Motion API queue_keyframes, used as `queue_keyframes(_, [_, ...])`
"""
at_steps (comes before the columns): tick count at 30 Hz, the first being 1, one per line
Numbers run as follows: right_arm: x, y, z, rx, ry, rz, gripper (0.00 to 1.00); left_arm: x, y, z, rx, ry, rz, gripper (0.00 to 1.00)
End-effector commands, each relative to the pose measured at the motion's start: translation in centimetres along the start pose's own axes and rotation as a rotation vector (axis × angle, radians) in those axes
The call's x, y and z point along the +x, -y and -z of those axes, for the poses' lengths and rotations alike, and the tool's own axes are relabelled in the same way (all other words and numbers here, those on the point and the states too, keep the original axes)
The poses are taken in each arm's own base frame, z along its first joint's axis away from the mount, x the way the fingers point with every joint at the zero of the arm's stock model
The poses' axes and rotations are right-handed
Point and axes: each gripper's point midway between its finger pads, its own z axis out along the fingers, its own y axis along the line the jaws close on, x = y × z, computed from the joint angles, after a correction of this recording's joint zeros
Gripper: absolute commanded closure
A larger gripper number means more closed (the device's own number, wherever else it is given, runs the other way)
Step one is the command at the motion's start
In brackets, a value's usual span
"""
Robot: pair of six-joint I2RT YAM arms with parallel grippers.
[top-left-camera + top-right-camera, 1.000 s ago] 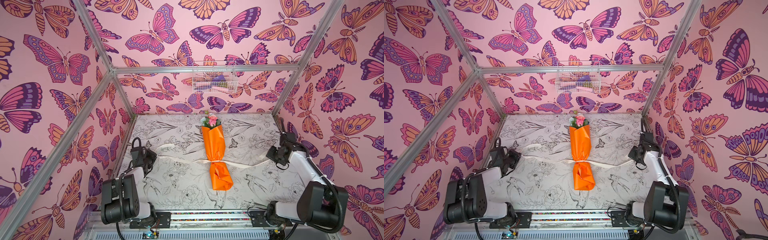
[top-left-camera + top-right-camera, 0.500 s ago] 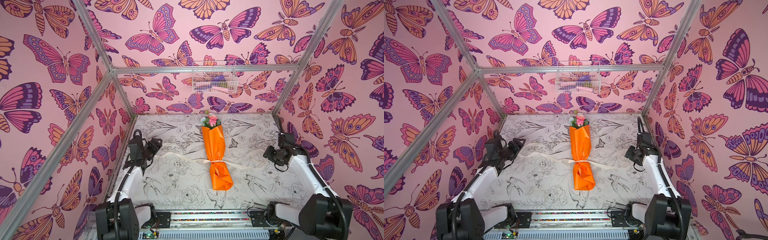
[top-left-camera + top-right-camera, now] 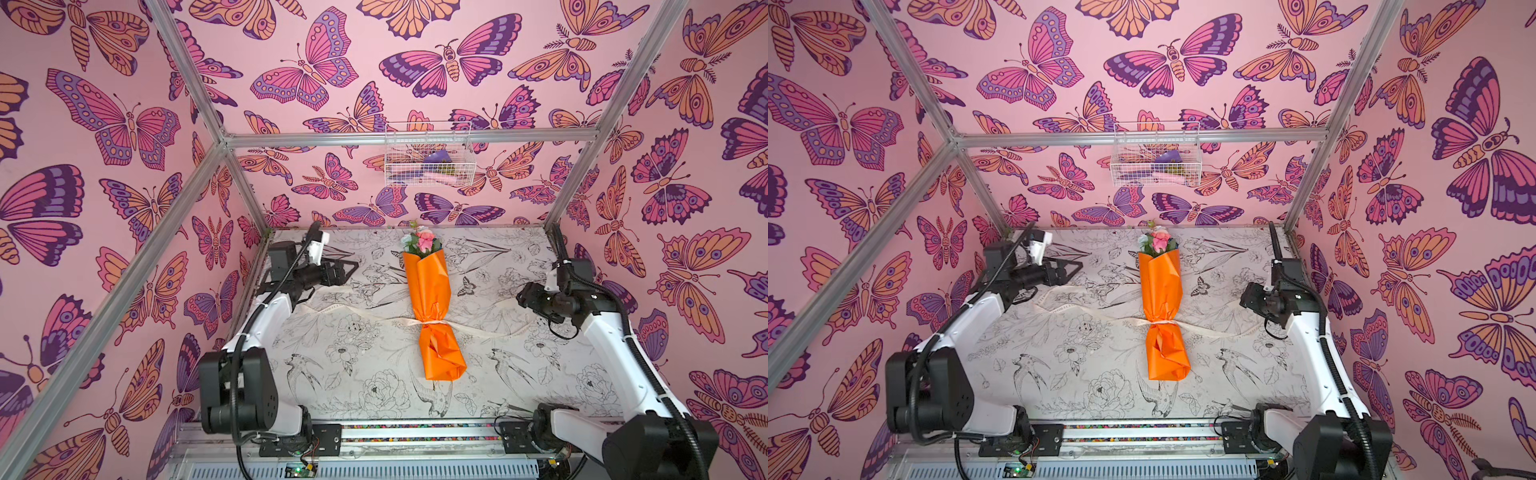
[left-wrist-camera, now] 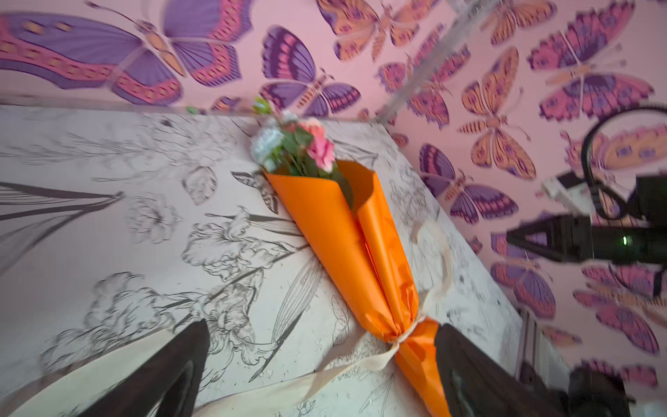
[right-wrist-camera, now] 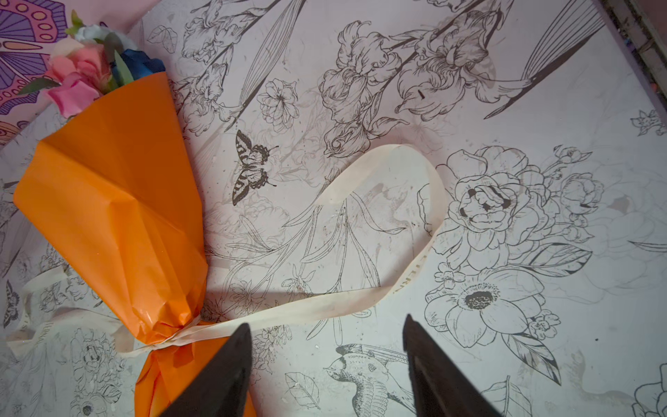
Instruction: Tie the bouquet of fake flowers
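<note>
Bouquet of fake flowers (image 3: 430, 291) flat mid-table (image 3: 316, 374), blooms toward back wall, cream ribbon (image 3: 432, 322) knotted round its waist. Left gripper (image 3: 352, 272): jaws sprung apart since a second ago, ribbon end dropped, raised well left of bundle. Ribbon tails gone from taut to slack both sides. Right gripper (image 3: 518, 296): likewise jaws apart, empty, well right of bundle. Probably means knot pulled snug, tie near done; second knot or bow maybe pending.

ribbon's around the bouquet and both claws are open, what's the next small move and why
Probably bring the left claw in toward the ribbon beside the bouquet's waist and keep the right claw about where it is: both stand open and empty, the ribbon looks cinched around the bouquet at its waist, and its ends lie loose on the table.
</note>
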Motion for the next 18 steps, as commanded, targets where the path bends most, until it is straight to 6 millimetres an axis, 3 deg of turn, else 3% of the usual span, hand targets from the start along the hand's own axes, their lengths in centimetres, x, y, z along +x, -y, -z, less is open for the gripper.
queue_keyframes(1, [-0.9,-0.6,1.7,-0.016,0.050,0.002,0.24,1.5,2.4,-1.4,0.186,-0.034,-0.226,0.01])
queue_keyframes(2, [-1.1,-0.5,1.9,-0.010,0.064,-0.002,0.02,2.3,2.5,-1.9,0.188,-0.051,-0.280,0.01])
queue_keyframes(6, [-1.4,-0.6,2.3,-0.015,0.088,0.000,0.01,7.0,3.7,-3.9,0.092,-0.171,-0.619,0.00])
queue_keyframes(8, [-1.5,-0.4,2.3,-0.005,0.091,-0.002,0.01,8.8,3.3,-4.5,0.039,-0.246,-0.736,0.00])
queue_keyframes(11, [-1.8,0.1,2.5,0.021,0.109,-0.010,0.01,11.3,1.9,-5.2,-0.009,-0.440,-0.747,0.00])
queue_keyframes(14, [-2.1,0.7,2.8,0.052,0.135,-0.025,0.01,15.3,0.4,-5.8,-0.059,-0.662,-0.835,0.00])
queue_keyframes(18, [-2.3,0.9,3.2,0.060,0.154,-0.029,0.01,18.0,0.0,-6.6,-0.046,-0.756,-0.867,0.00])
